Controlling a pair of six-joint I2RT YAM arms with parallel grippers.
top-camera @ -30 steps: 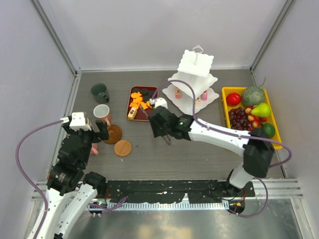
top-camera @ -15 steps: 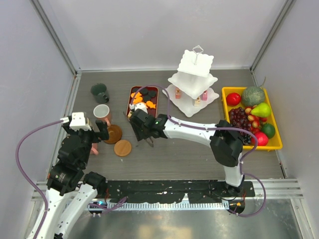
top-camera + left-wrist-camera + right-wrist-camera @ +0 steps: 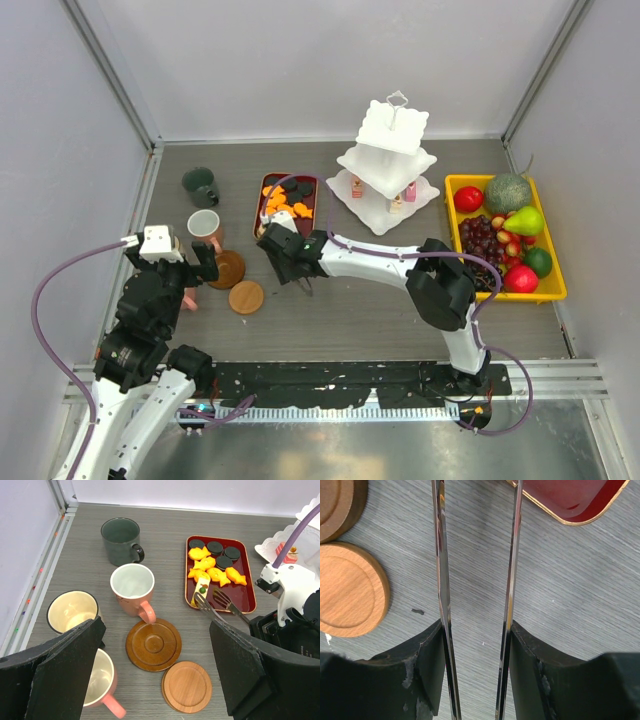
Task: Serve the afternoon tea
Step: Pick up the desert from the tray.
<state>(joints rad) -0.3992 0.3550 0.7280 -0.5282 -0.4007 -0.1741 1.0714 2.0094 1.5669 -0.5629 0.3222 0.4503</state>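
My right gripper is shut on the metal tongs, one arm against each finger, the arms standing apart. In the left wrist view the tongs' tips reach over the near left corner of the dark red tray, beside a yellowish sweet. Orange sweets and black round sweets lie on that tray. The white three-tier stand carries a few small sweets on its bottom tier. My left gripper hangs open above two brown coasters, with nothing between its fingers.
A dark green mug, a pink mug, a cream mug and another pink mug stand at the left. The lighter coaster lies left of the tongs. A yellow fruit tray sits at the right.
My right arm has swung left along the tray's near side with the tongs, ending at the tray's near left corner. The left arm has stayed still.
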